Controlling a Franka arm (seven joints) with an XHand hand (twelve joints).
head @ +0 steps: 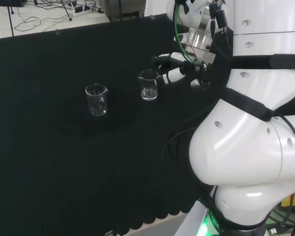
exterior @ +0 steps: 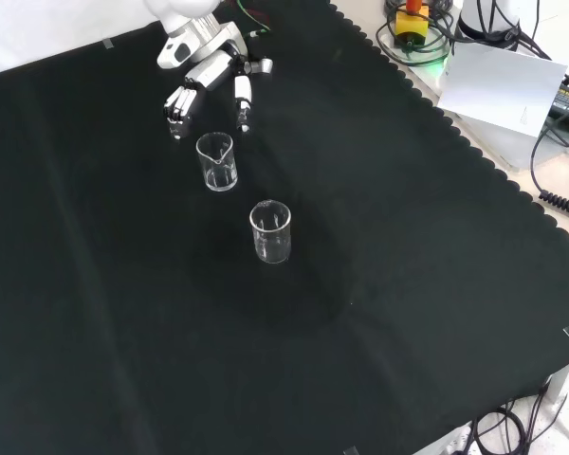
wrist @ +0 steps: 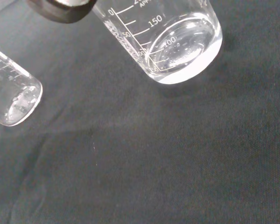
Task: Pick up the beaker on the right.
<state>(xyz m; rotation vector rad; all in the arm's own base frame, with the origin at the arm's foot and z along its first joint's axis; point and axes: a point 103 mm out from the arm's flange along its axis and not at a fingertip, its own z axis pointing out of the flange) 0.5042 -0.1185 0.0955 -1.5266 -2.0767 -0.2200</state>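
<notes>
1. Head view, L to R: spare beaker [head: 96,100] at left, target beaker [head: 148,85] right of it, both upright on the tabletop [head: 49,162]; hand [head: 174,73] just right of the target.
2. Step: approach, no grasp yet. Next: close in so fingers and thumb bracket the glass, then curl.
3. Hand low, fingers [exterior: 179,102] spread wide, holding nothing; prob. not touching the rim.

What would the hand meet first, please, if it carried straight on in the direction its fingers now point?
Most likely the nearer beaker, which stands just ahead of the hand with its open fingers to either side of that line. The second beaker lies beyond it. Height above the cloth is hard to judge.
</notes>
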